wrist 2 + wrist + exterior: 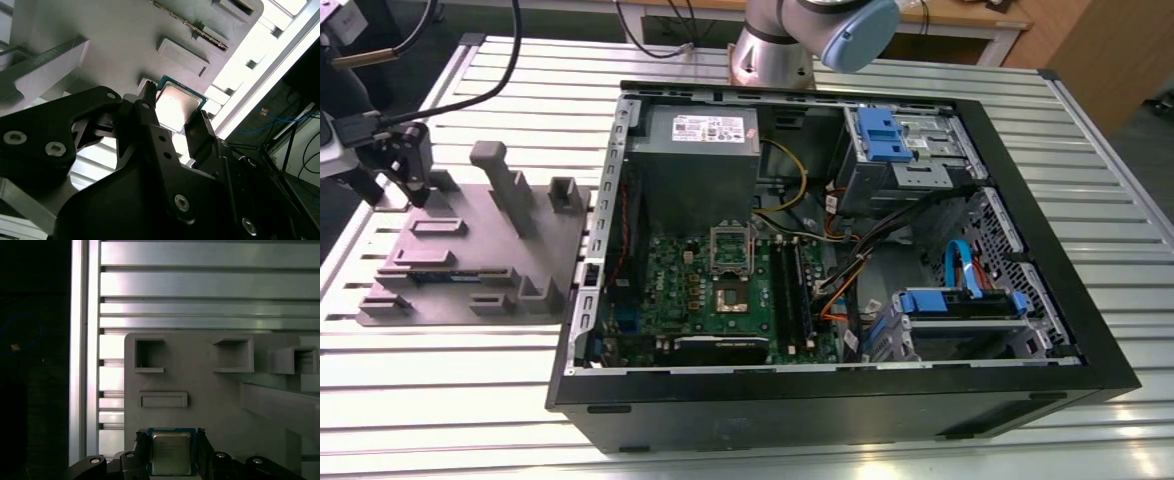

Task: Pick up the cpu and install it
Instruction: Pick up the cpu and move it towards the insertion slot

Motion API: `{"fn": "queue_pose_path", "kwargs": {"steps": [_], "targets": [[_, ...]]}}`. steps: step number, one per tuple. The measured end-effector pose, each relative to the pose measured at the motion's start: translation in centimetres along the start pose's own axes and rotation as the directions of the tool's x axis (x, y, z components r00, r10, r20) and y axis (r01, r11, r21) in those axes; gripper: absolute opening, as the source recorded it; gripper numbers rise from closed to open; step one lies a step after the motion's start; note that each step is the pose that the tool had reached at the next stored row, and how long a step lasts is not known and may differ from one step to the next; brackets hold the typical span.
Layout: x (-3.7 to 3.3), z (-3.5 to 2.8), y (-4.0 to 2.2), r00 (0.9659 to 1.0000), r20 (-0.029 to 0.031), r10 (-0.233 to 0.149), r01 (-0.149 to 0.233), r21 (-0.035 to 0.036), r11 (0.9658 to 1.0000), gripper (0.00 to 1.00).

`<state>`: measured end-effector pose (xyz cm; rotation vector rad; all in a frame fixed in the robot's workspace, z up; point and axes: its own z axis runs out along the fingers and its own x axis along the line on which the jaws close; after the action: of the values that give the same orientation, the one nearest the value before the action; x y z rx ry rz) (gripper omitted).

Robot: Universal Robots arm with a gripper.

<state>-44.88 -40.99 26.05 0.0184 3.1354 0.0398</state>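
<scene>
The cpu [171, 453] [177, 106] is clasped by the pincer [171, 437] in the air above the edge of a grey holder plate [210, 400].

In both wrist views the cpu is seen held clear of the plate, silver metal top up, near one of the plate's edges. Its two opposite sides are met by the black fingers [142, 450], so the pincer is set narrow and closed on the chip. Raised blocks and rectangular pockets [149, 355] are shown on the plate. The plate is placed on a slatted aluminium table [454, 390], at the exterior view's left. Well apart, toward the exterior view's right, an open black computer case [854, 410] is laid on the same table, with a green motherboard [707, 300] exposed inside.
</scene>
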Motion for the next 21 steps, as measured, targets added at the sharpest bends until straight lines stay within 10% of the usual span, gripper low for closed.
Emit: {"fn": "queue_pose_path", "kwargs": {"steps": [21], "targets": [[-0.01,-0.71,0.02,1.0000,0.0000,0.000,0.000,0.0000,1.0000,0.48]]}}
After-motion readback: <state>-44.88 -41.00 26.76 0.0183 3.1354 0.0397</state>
